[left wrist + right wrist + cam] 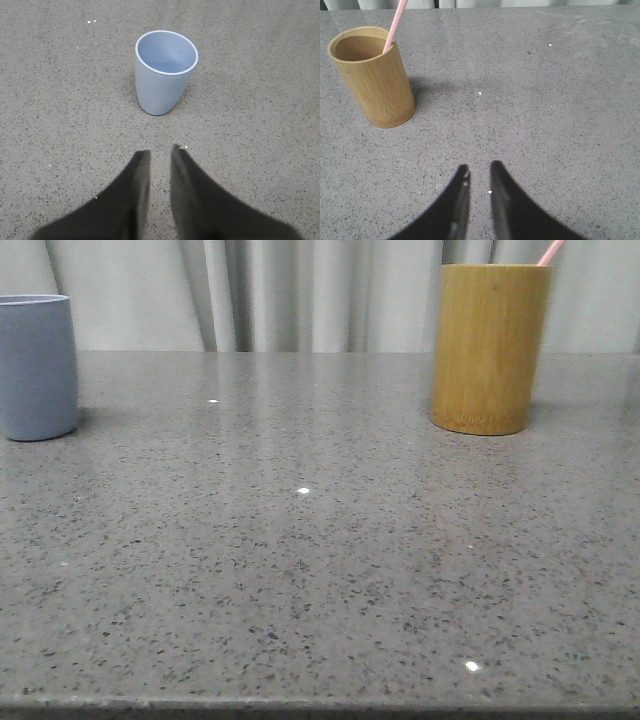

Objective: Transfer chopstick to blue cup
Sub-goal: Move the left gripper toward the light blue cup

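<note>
- on the speckled grey table [300, 570], front view: the blue cup [36, 365] stands far left, the bamboo cup [490, 345] far right, well apart; the chopstick [551, 251] pokes out of the bamboo cup, leaning right.
- left wrist view: the left gripper [160, 152] hangs above the table near the blue cup [162, 75], jaws a narrow slit apart, holding nothing; the cup looks empty.
- right wrist view: the right gripper [477, 170], jaws nearly together and empty, sits apart from the bamboo cup [372, 77]; the chopstick [395, 25] rests against its rim.
- risk: a thin, leaning stick may slip from the pads, or dragging it could tip the bamboo cup.
</note>
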